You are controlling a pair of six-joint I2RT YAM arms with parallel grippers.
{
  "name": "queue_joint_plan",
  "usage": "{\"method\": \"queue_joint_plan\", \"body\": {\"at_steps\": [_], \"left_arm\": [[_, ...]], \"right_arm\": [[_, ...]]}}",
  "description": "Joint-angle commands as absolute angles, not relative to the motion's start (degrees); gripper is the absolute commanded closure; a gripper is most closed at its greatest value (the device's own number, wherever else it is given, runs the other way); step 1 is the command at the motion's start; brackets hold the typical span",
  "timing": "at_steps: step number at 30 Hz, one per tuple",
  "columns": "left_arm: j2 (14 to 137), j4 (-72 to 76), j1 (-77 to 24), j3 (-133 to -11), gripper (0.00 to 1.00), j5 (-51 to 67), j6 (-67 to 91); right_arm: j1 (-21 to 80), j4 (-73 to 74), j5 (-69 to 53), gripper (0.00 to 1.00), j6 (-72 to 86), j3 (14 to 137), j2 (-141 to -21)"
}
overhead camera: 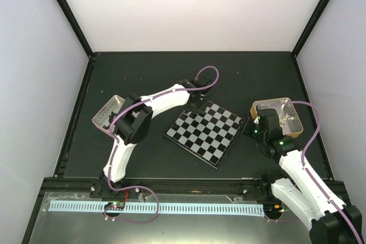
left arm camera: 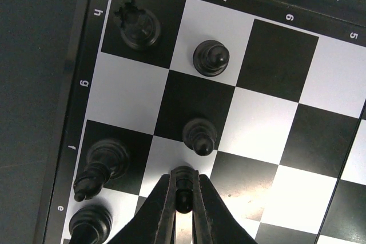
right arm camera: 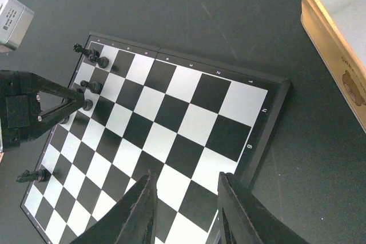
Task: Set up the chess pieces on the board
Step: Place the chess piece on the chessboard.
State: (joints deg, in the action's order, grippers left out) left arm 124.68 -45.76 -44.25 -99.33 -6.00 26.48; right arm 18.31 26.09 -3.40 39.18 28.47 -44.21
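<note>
The chessboard [overhead camera: 206, 131] lies mid-table between the left-edge tin [overhead camera: 107, 111] and the right-edge tin [overhead camera: 273, 102]; chessmen [left arm camera: 210, 57] stand at one board corner.

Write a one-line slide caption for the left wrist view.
Left pincer closed on a black pawn over the board, other black chess pieces standing near the h8 corner.
</note>
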Motion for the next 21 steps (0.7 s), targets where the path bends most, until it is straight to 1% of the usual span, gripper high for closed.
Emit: {"method": "queue_joint_plan", "body": {"at_steps": [1,5,9,11,21], "left_arm": [[126.20,-46.06,-43.79,-101.89,0.93,-4.66,25.11],[126.51,-46.59,-43.80,-102.03,0.90,-4.57,25.10],[125.66,-47.29,-43.77,-102.05,0.80,-4.23,24.98],[124.74,-47.61,-43.77,-102.23,0.77,-4.05,24.64],[114.45,-48.19,-43.73,-101.71,0.66,-1.80,23.84]], "right_arm": [[18.54,25.61,-2.65,0.69,39.51,28.27,-44.13],[18.54,25.88,-2.64,0.70,39.55,28.30,-43.87],[18.54,26.01,-2.68,0.70,39.64,28.38,-43.62],[18.54,26.02,-2.77,0.69,39.64,28.39,-43.53],[18.57,24.80,-3.20,0.69,39.99,28.39,-43.86]]}}
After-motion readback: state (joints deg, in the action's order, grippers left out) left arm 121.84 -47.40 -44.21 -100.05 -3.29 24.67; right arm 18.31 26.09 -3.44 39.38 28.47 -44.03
